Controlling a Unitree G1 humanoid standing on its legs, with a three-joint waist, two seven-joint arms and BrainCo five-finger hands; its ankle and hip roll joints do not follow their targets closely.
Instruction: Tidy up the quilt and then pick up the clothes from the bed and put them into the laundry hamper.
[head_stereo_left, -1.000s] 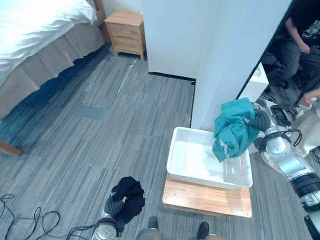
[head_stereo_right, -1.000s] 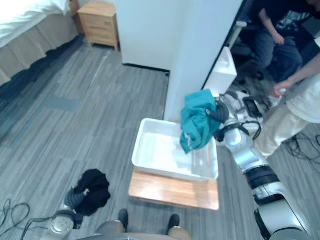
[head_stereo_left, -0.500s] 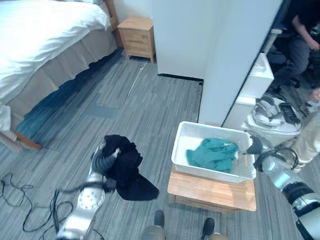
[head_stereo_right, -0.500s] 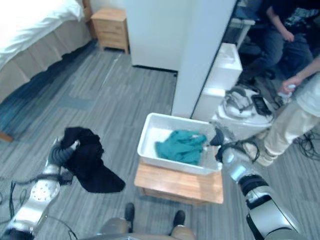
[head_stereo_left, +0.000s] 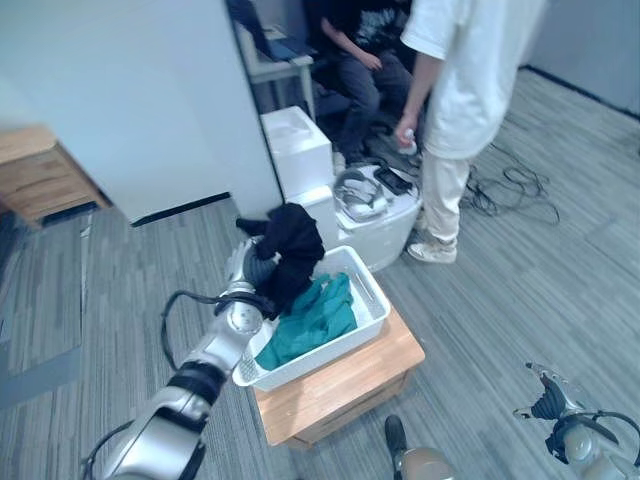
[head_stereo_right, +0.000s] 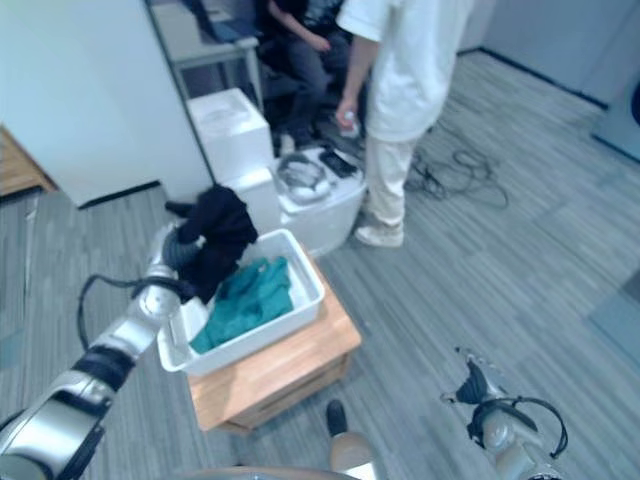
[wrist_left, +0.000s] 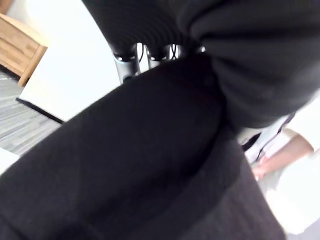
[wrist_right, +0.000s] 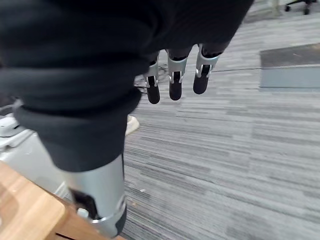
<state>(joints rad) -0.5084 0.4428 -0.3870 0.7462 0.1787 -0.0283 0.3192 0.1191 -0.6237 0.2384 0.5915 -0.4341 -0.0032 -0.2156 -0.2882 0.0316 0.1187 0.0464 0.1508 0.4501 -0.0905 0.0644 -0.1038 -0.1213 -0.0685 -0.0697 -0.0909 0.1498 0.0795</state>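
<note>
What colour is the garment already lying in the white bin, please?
Teal; the garment shows best in the left eye view.

We see our left hand (head_stereo_left: 262, 271) raised at the end of an outstretched arm, its fingers (wrist_left: 125, 64) curled. Our right hand (head_stereo_right: 470, 385) hangs low at our side, its fingers (wrist_right: 174, 76) straight and holding nothing.

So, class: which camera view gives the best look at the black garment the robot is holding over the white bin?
The left eye view shows it best: the black garment hangs whole from the left hand above the white bin. The right eye view shows the same. The left wrist view sees only dark cloth up close. The right wrist view looks at floor.
</note>
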